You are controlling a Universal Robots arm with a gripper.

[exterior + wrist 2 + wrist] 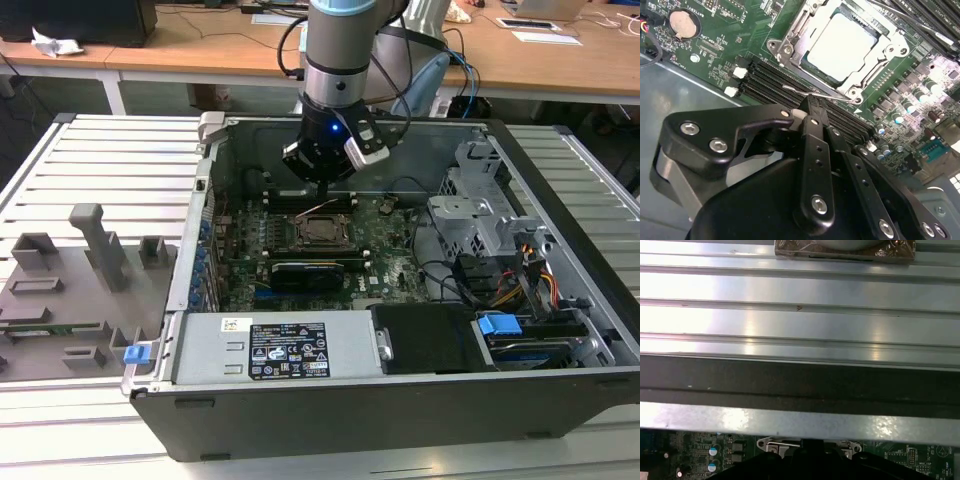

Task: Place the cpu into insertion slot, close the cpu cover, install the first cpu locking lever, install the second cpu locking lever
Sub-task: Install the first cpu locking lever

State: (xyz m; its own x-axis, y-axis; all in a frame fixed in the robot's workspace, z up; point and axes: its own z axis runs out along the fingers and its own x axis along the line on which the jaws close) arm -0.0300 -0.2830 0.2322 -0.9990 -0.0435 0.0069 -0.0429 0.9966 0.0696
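My gripper point(810, 102) has its jaws pinched almost together, tip right at the thin wire lever point(792, 88); can't tell if it's nipped or just pushed. Just beyond, the cover point(790, 47) lies down over the slot point(854, 91), chip point(840, 45) seated in its window. Risk, I reckon: the tip slides off the springy lever and it snaps back, or the tip scrapes the memory rows point(765, 75) beside it. Sticker point(287, 350) on the power box point(200, 350): print too small to read.

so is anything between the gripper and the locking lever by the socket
Nothing visible: in the second wrist view the gripper is right at the wire locking lever, beside the cpu cover closed over the cpu.
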